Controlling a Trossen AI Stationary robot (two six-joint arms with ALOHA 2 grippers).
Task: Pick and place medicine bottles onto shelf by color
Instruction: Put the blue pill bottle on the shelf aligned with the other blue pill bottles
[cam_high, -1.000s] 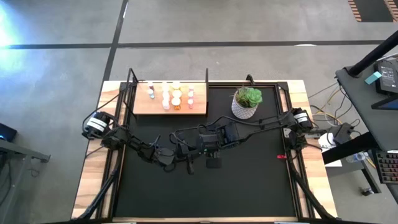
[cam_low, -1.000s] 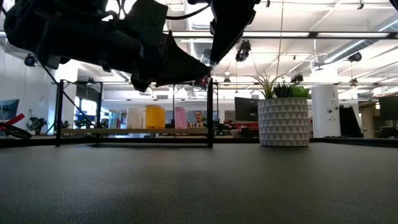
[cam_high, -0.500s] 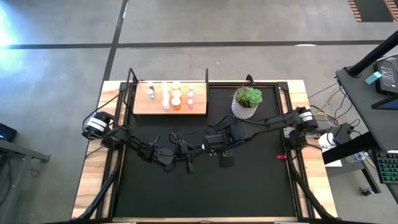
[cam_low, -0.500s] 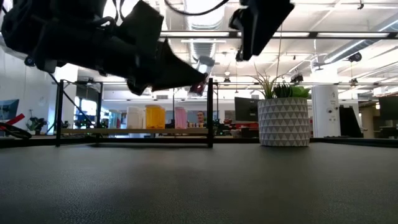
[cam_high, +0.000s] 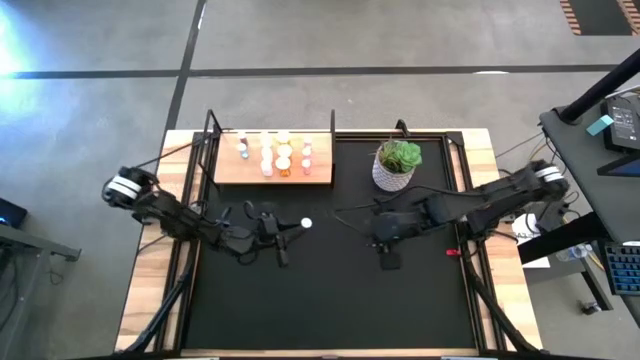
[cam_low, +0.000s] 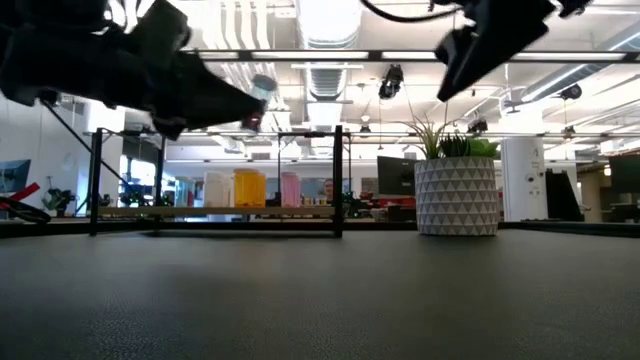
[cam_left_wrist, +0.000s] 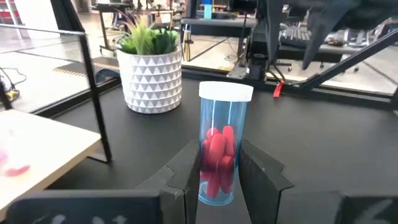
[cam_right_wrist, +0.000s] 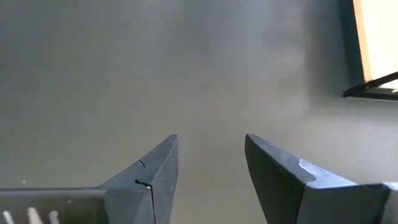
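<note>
Our left claw (cam_left_wrist: 214, 180) is clamped on a clear bottle (cam_left_wrist: 221, 149) of red pills, arm stretched low over the black mat (cam_high: 330, 300), just short of the shelf (cam_high: 272, 165). Our right claw (cam_right_wrist: 211, 168) hangs spread wide, nothing in it, near the plant pot (cam_high: 396, 165).

A clear blue-tinted plastic medicine bottle (cam_left_wrist: 224, 144) holds red capsules under a white cap; the white ceramic pot (cam_left_wrist: 152, 81) bears a triangle pattern.

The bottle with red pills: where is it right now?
The clear bottle with red pills is clamped in the left gripper, held above the black mat just in front of the shelf.
</note>
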